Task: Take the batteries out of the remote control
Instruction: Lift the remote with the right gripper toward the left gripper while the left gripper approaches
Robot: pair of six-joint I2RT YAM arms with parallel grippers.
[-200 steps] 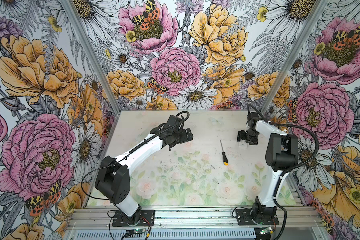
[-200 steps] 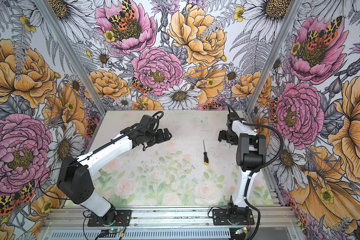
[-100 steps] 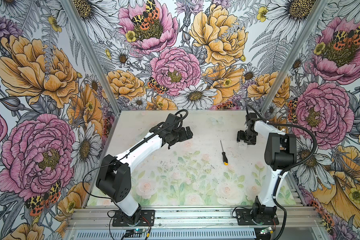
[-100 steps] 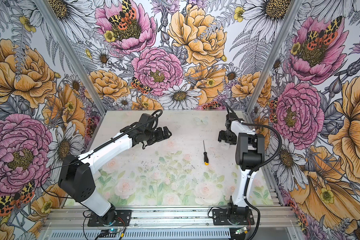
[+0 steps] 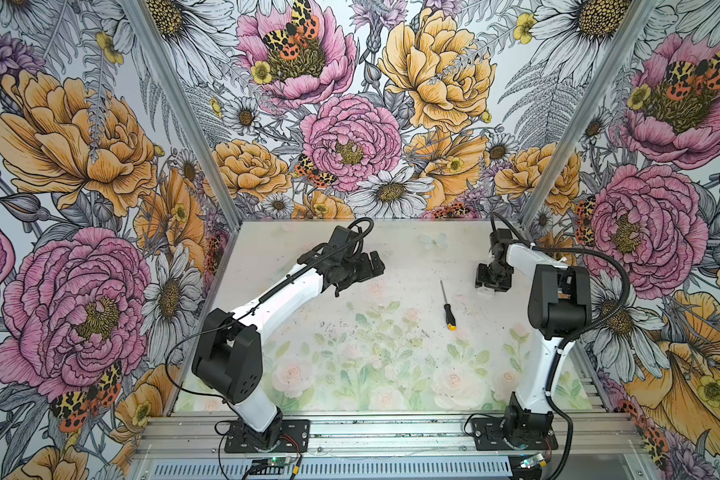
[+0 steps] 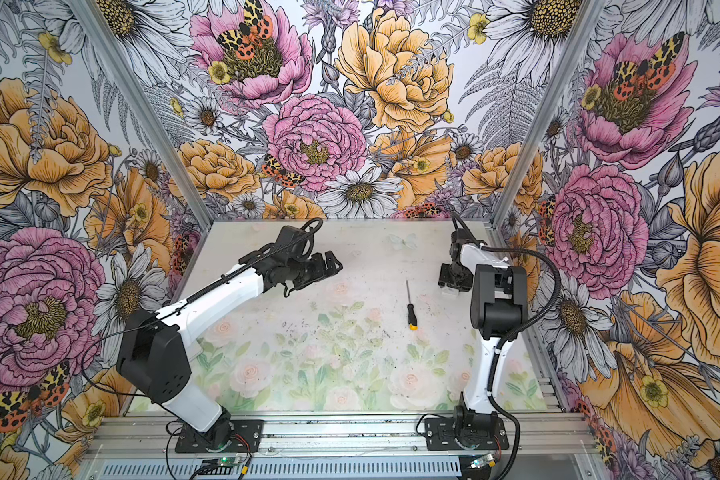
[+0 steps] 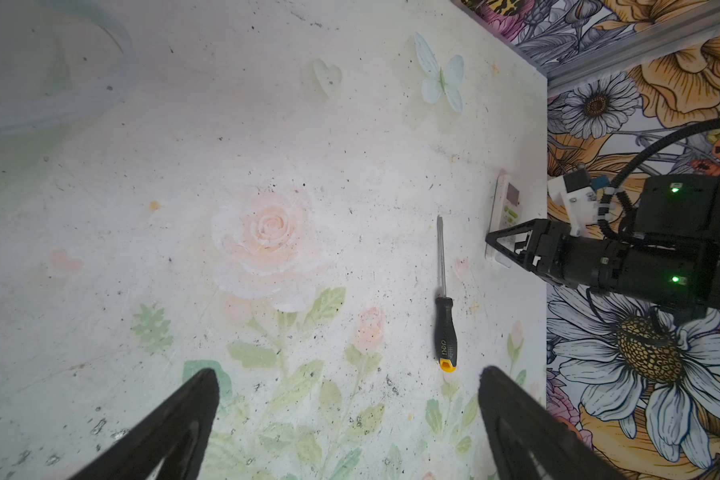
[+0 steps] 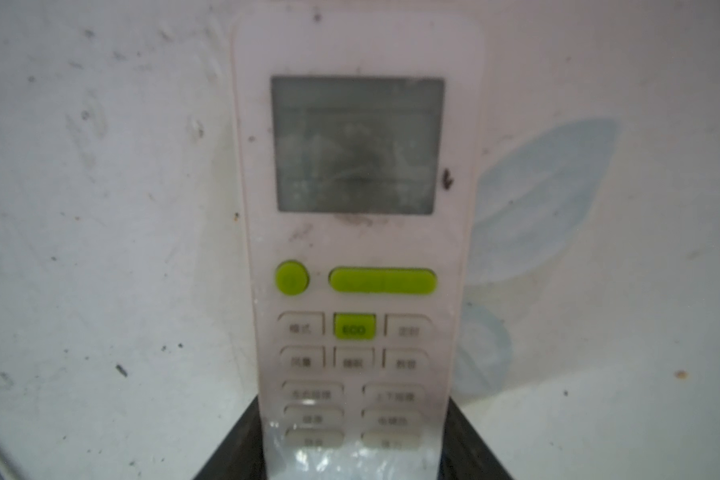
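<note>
The white remote control (image 8: 358, 249) lies face up on the table near the right wall, its screen and green buttons showing. It also shows in the left wrist view (image 7: 506, 208) and as a white sliver under the gripper in both top views (image 5: 488, 292) (image 6: 449, 291). My right gripper (image 8: 350, 409) (image 5: 491, 286) (image 6: 454, 286) points down over its button end, with a black finger pressed against each long side. My left gripper (image 7: 346, 374) (image 5: 373, 266) (image 6: 333, 264) hangs open and empty above the table's middle back. The batteries are hidden.
A screwdriver (image 5: 447, 307) (image 6: 410, 307) (image 7: 443, 299) with a black-and-yellow handle lies on the table (image 5: 350, 353) just left of the remote. A faint translucent curved rim (image 7: 51, 83) shows blurred in the left wrist view. The right wall stands close behind the remote.
My right gripper's jaws have narrowed onto the remote's sides. The left arm has shifted only slightly. The screwdriver has not moved.
</note>
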